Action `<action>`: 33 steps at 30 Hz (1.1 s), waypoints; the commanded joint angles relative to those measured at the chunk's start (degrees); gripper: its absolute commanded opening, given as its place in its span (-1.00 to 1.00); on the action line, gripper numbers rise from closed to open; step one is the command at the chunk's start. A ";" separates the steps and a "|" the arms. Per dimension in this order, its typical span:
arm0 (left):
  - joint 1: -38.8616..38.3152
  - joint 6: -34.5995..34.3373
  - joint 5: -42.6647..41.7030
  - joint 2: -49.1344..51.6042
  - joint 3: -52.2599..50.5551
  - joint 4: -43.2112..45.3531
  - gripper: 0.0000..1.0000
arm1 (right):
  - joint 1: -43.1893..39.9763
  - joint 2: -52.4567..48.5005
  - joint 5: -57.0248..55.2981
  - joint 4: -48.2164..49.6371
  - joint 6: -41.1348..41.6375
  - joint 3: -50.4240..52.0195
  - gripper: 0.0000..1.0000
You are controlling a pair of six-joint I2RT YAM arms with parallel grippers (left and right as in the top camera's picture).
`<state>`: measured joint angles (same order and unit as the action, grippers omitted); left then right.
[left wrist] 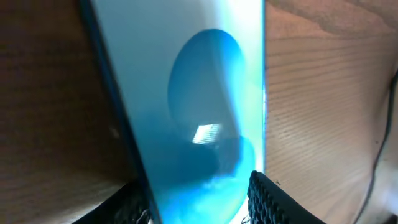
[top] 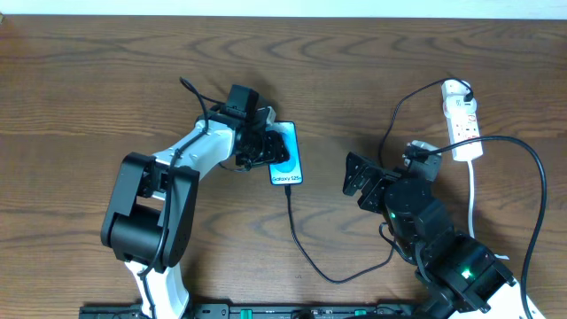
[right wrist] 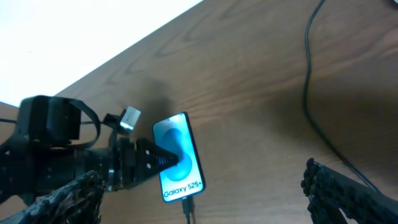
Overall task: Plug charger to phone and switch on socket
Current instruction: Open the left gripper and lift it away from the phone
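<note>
On the wooden desk point(top: 89, 71), the charger point(top: 291, 217) looks plugged into the phone point(top: 288, 155) between my left jaws, grip unclear, leaving the socket point(top: 462, 120) beyond my wide-spread right jaws probably unswitched.

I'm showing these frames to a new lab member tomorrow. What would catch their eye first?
The phone stands out first, its bright blue screen glowing in the middle of the wooden table, with the left tool right at it. Next comes the charger, a thin black cable looping from the phone's bottom edge off to the right. Last, the white socket lies at the far right, with the right tool open between it and the phone.
</note>
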<state>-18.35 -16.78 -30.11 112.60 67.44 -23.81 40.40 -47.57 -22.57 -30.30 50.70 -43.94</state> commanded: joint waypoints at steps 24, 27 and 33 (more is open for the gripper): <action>2.32 -1.09 30.53 -22.32 -1.99 -6.54 0.44 | -0.35 -0.20 -2.75 -4.26 0.57 -0.57 0.57; 2.25 -1.09 34.10 -33.38 -1.99 -6.38 0.44 | -0.35 -1.05 -5.88 -5.01 -0.17 -0.55 -0.35; 2.25 -1.07 40.85 -51.65 -2.08 -9.38 0.44 | -2.34 -5.01 -8.79 -6.43 0.22 -0.55 -0.98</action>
<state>-16.16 -18.00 4.64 66.06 65.19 -31.29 39.68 -50.92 -28.08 -36.45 50.85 -43.94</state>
